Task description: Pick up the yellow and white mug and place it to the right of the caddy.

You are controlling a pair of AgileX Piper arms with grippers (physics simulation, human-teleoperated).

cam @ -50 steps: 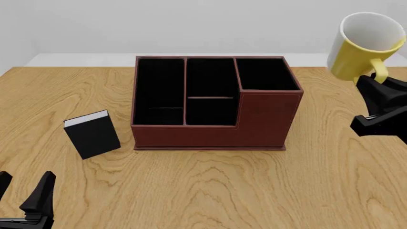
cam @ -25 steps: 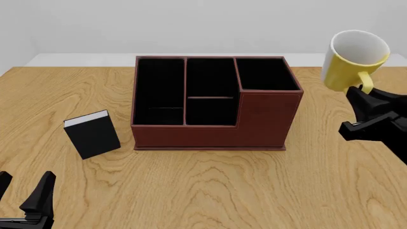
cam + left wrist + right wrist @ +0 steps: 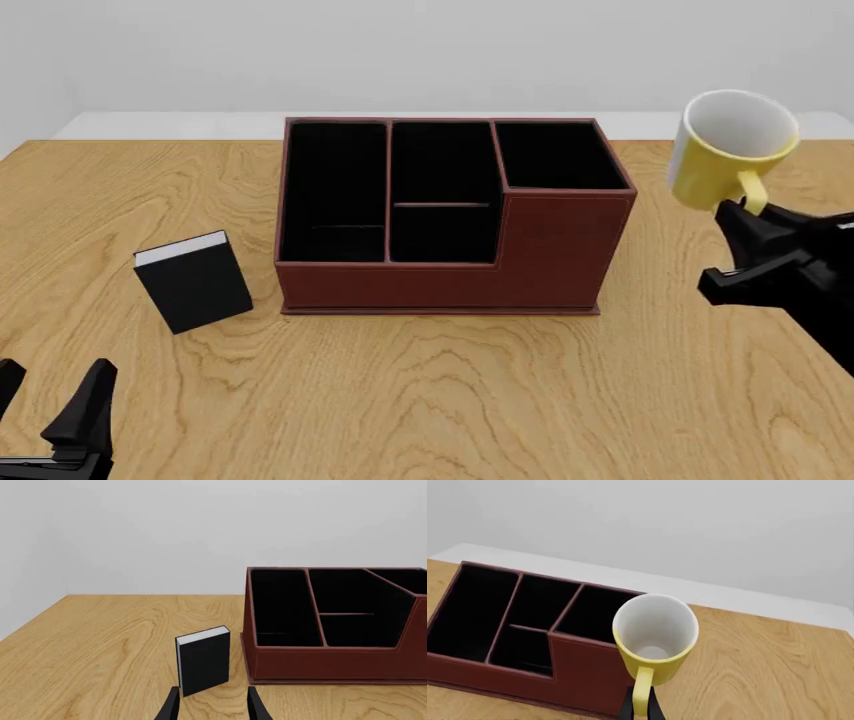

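Seen left to right in the front view:

At 8 o'clock, left tool (image 3: 51, 415) idle above the wooden bench (image 3: 441, 390), fingers spread apart, holding nothing

At 9 o'clock, small black book with white page edges (image 3: 196, 281) standing upright, clear of the box

At centre, large dark reddish-brown caddy with black compartments (image 3: 454, 215), taller section at its right far corner

At 2 o'clock, small ceramic mug, yellow outside and white inside (image 3: 727, 151), held in the air just right of the caddy, tilted with its mouth toward the camera; not touching bench or box

At 3 o'clock, right tool (image 3: 750, 205) clamped on the yellow loop handle

For a clean placement, judged from here: level the mug to upright first, lower straight down onto bare wood right of the caddy, keep a gap from the box wall, release only once the base sits flat
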